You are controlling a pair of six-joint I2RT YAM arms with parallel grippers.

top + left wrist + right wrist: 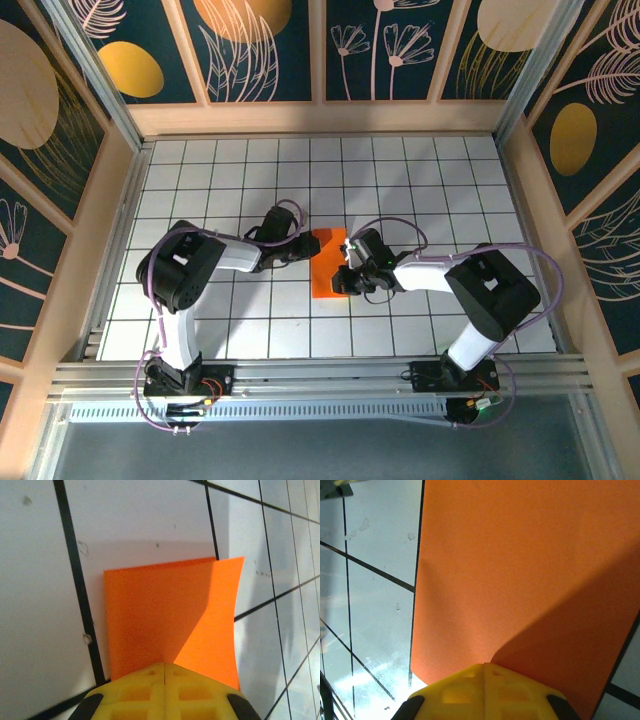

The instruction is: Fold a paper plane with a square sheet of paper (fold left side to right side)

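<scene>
**Thin orange sheet lies under two closed end effectors**

The square sheet of paper (pixel 325 265) lies in the middle of the bench (pixel 250 180), mostly flat with one far edge curling up. The left end effector (pixel 164 667) and right end effector (pixel 484 666) are fully closed, tips at the paper on opposite sides; whether either pinches it is unclear. The sheet looks light, floppy and easily creased, so it is probably best lifted by a free edge.
</scene>
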